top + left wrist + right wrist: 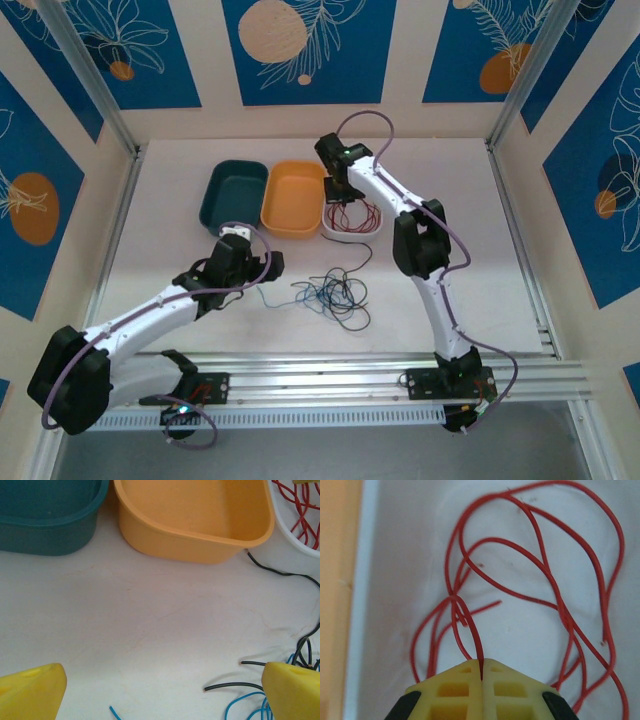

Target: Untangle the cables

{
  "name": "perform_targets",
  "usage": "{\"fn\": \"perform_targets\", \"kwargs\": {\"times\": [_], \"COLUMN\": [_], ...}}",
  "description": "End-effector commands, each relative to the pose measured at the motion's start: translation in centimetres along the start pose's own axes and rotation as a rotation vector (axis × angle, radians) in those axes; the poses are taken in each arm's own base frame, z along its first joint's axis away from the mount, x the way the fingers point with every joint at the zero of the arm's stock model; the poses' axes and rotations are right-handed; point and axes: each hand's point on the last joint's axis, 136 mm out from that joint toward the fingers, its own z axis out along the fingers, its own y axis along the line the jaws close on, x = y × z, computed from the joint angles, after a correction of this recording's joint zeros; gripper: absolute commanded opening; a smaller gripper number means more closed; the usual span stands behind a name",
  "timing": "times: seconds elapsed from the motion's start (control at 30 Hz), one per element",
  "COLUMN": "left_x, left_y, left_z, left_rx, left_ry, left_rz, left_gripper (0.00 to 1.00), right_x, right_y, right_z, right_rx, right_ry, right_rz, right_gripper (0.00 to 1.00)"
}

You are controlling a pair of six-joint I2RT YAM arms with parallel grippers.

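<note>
Right claw [481, 669]: pressed together, pinching one strand of the red cable [540, 565] right at the tips. In my right wrist view the rest of that cable lies in loose loops on the floor of the white tray [395, 555], fanning from about 10 to 2 o'clock ahead of the claw.

From the top camera I read the tray at 3 o'clock of the orange bin [293, 198], right against it. The teal bin [232, 193] is just beside the orange one, at its 9 o'clock.

Left claw [160, 692]: fingers spread wide, over the counter [150, 620].

The black and blue cables [335, 292] lie tangled on the counter at 3 o'clock of the left claw and 6 o'clock of the tray. One black end reaches the orange bin's near corner.
</note>
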Motion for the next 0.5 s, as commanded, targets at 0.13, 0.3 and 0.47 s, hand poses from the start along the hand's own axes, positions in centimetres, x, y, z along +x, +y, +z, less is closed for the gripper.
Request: {"fn": "perform_targets", "kwargs": {"times": [0.13,0.3,0.47], "left_x": [0.1,0.3,0.4], "left_y": [0.4,0.4,0.5], "left_z": [0.2,0.3,0.2], "left_rx": [-0.014,-0.013,-0.016], "left_ry": [0.014,0.021,0.022], "left_rz": [0.01,0.01,0.008], "left_gripper": [1.0,1.0,1.0], "right_x": [0.9,1.8,1.9], "right_y": [-2.0,-1.7,-1.1], "right_z": [-0.9,0.5,1.5], "right_rx": [-0.077,-0.128,-0.154], "right_ry": [-0.009,0.034,0.058], "right_rz": [0.121,0.144,0.135], "right_gripper": [0.0,0.0,0.0]}}
